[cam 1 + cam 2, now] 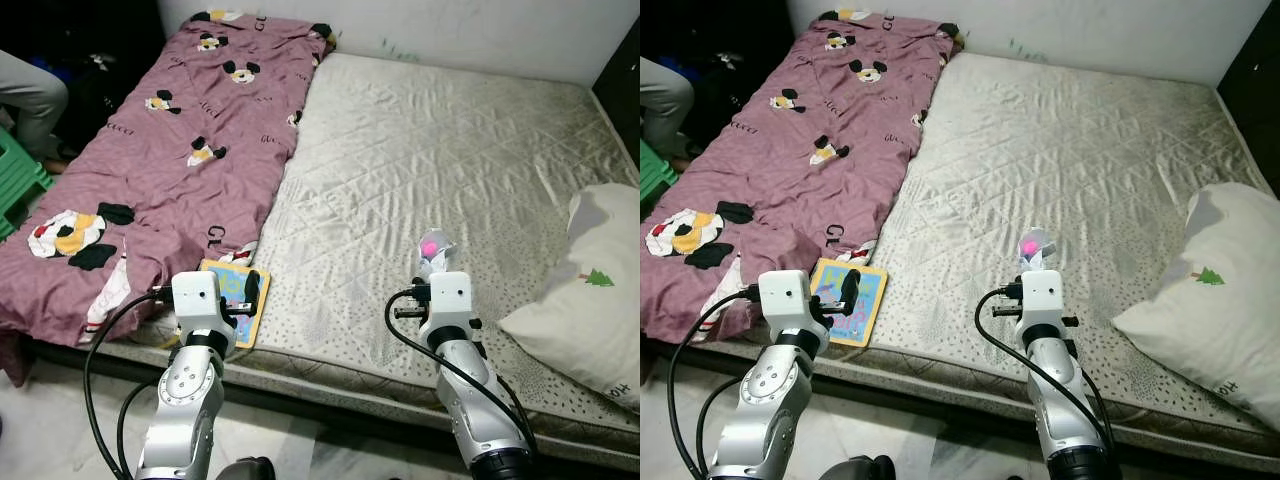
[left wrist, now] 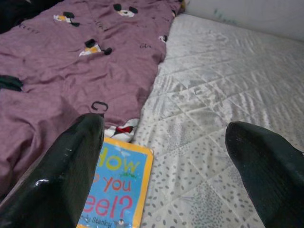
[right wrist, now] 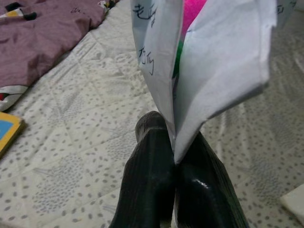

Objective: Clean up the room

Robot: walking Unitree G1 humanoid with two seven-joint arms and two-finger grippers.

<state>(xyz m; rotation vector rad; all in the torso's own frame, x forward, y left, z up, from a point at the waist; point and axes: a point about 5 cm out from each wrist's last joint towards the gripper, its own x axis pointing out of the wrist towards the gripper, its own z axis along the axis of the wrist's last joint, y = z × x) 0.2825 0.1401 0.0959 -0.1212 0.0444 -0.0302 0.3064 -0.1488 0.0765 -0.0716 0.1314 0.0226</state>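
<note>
My right gripper [image 3: 175, 164] is shut on a folded white paper [image 3: 209, 61] with a pink patch, held upright above the mattress [image 1: 420, 160]; the same paper [image 1: 433, 250] sticks up from the right arm in the eye views. A blue and yellow picture book [image 1: 236, 297] lies flat at the mattress's near edge, beside the purple blanket [image 1: 170, 130]. My left gripper [image 2: 166, 156] is open, hovering just over the book [image 2: 116, 190], with one finger [image 2: 66, 166] above its cover.
A white pillow [image 1: 590, 290] with a small tree print lies at the right end of the bed. A person's grey-clad leg [image 1: 30, 95] and a green stool [image 1: 18, 175] are at the far left. Pale floor tiles [image 1: 60, 420] run along the bed's front.
</note>
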